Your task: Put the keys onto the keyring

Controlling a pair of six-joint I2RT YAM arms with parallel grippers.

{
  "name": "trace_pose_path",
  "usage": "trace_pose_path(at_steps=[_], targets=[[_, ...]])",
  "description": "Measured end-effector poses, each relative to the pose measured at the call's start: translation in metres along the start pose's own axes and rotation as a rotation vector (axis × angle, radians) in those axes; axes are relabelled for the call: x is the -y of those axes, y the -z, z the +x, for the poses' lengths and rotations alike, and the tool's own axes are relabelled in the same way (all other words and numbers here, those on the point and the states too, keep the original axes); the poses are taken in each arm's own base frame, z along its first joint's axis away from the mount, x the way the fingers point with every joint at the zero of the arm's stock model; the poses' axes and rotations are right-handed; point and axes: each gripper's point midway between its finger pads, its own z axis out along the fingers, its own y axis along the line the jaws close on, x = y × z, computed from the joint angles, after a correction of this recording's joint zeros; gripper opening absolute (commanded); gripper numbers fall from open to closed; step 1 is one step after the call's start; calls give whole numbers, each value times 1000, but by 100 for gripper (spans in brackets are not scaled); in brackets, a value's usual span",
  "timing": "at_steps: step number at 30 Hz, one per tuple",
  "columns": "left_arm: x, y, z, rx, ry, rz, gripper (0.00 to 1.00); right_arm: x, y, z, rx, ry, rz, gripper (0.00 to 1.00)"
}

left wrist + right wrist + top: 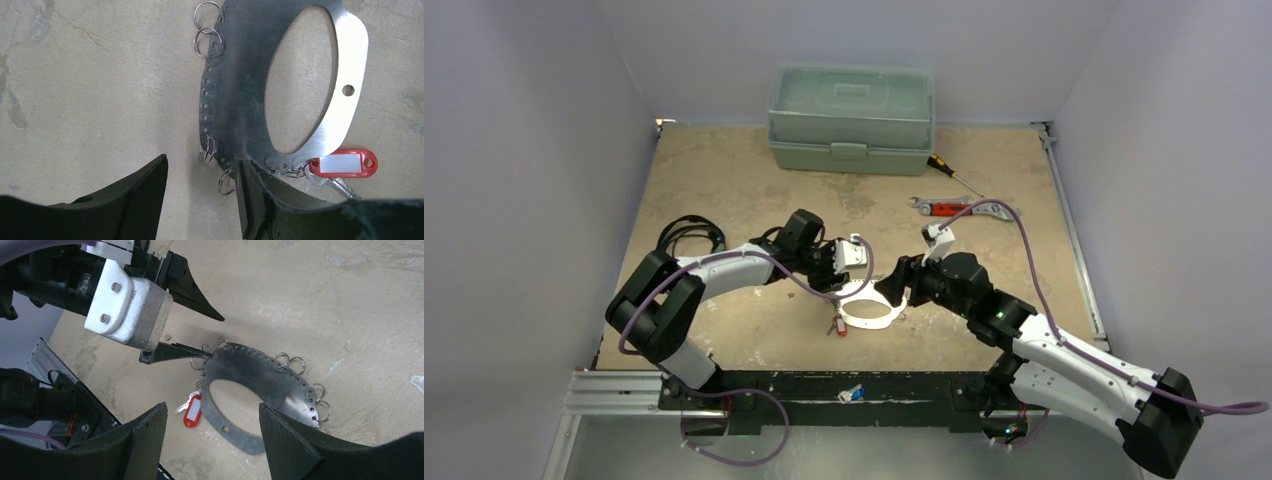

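The keyring (870, 321) is a flat silver oval plate (240, 75) with a punched rim and small split rings, lying on the table between both arms. A key with a red tag (345, 163) hangs from one ring at its edge (192, 410). A blue-tagged key (852, 393) lies on the black base rail. My left gripper (200, 200) is open, one fingertip (250, 195) resting at the plate's rim beside a loose split ring (226, 181). My right gripper (212, 440) hovers open above the plate (250, 372), holding nothing.
A green toolbox (851, 118) stands at the back. A screwdriver (952, 173) and a red-handled wrench (954, 208) lie to the right of it. A coiled black cable (689, 235) sits at the left by the left arm.
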Motion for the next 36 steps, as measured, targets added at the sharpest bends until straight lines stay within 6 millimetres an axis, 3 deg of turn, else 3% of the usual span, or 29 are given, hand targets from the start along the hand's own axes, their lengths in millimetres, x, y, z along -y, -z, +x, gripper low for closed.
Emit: trace_pose_path(at_steps=[17, 36], targets=[[6, -15, 14, -39, 30, 38, 35, -1, 2, -1, 11, 0, -7, 71], [-2, -14, 4, -4, 14, 10, 46, 0, 2, 3, 1, 0, -15, 71]])
